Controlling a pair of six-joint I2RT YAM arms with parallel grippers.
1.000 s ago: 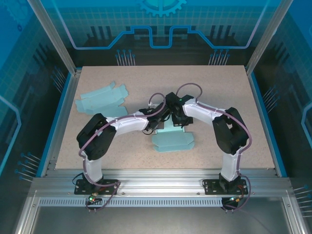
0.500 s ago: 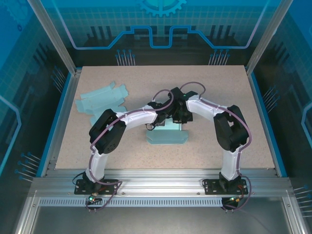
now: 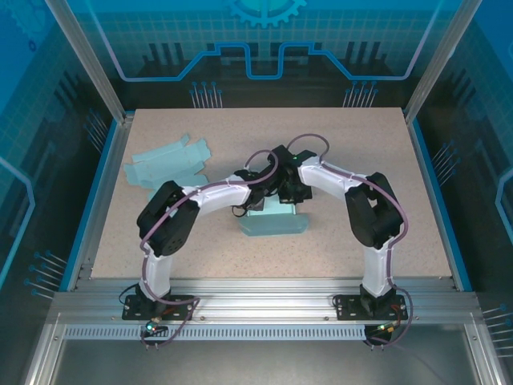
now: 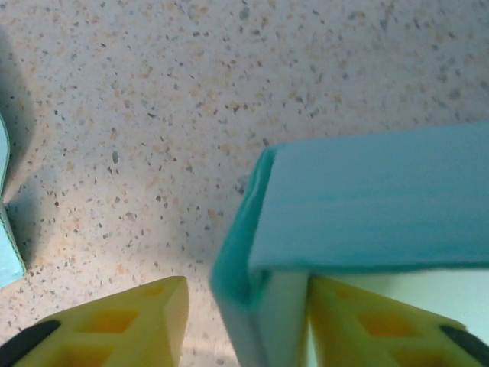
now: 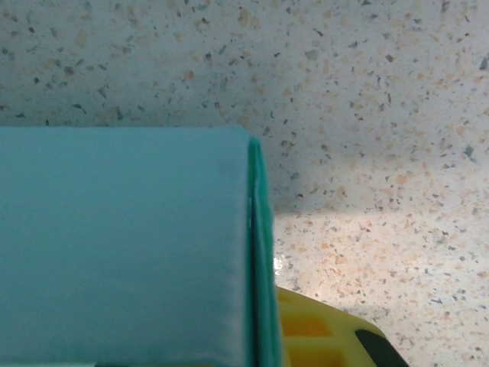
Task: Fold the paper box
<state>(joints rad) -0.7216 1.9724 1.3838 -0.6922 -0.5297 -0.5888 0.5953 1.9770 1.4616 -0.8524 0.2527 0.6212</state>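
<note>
Teal box [image 3: 272, 223] lies long axis left-right on bench [image 3: 361, 160], both arms at its far edge: left gripper [image 4: 244, 306] parted astride a wall, right gripper [image 3: 292, 192] pinching the box.

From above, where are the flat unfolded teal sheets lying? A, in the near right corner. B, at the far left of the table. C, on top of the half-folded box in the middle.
B: the flat teal sheets lie at the far left of the table, apart from the half-folded box in the middle.
</note>
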